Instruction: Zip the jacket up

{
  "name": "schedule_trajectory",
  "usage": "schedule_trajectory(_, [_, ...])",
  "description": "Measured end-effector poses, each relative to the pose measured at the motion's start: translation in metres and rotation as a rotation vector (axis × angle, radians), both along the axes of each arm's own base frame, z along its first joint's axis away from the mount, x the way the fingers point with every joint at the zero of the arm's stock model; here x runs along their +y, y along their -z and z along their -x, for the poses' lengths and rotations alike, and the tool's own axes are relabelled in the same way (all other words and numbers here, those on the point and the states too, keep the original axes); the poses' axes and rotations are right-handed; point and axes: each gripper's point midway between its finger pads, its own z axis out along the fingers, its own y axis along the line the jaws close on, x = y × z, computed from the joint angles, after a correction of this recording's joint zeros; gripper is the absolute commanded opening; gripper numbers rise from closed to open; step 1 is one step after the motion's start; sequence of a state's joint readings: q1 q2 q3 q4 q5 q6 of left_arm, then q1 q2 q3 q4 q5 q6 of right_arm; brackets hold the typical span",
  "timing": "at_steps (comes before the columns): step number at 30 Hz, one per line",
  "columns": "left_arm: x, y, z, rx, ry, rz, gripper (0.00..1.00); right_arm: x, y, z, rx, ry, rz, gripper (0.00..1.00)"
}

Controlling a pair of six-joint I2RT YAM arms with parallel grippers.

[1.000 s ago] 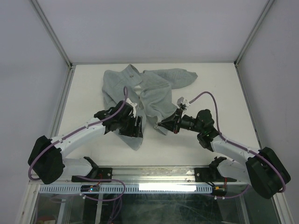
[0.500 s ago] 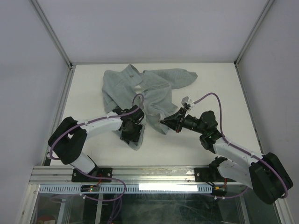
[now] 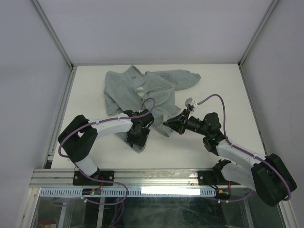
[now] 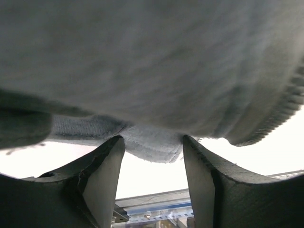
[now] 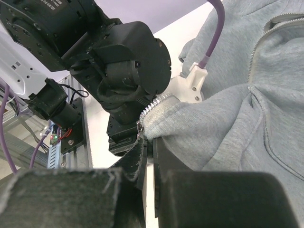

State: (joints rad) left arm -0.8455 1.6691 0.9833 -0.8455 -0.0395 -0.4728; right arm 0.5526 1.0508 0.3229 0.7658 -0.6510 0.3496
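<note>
We found the jacket (image 3: 142, 90) rumpled on the table (image 3: 218, 90), zip axis running near-to-far. Right gripper (image 5: 148, 142) clamped its near front edge. Left gripper (image 4: 153, 147), just beside, straddled the hem, jaws apart, grip undeterminable.

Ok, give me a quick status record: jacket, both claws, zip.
jacket: rumpled on the table, near front edges apart, not zipped
left claw: jaws apart, jacket hem lying between the fingertips
right claw: shut on the jacket's front edge, right at the zipper teeth
claw spacing: both at the jacket's near end, left claw on the left half, right claw on the right half
</note>
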Motion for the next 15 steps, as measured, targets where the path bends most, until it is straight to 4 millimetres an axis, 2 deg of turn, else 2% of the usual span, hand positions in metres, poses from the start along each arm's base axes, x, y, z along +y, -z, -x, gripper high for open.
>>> schedule_trajectory(2, [-0.003, 0.001, 0.001, 0.002, 0.003, -0.010, 0.38, -0.001, 0.000, -0.001, 0.001, 0.002, -0.001, 0.00])
schedule_trajectory(5, [-0.009, 0.001, 0.004, 0.007, 0.006, -0.005, 0.15, -0.001, 0.000, -0.001, 0.004, 0.005, -0.002, 0.00])
schedule_trajectory(8, [-0.017, 0.000, 0.005, 0.007, 0.002, 0.022, 0.01, -0.002, 0.000, -0.002, 0.006, 0.008, -0.001, 0.00])
schedule_trajectory(15, [-0.028, -0.008, -0.002, -0.064, -0.029, 0.125, 0.00, -0.002, 0.007, -0.002, 0.030, 0.010, 0.017, 0.00])
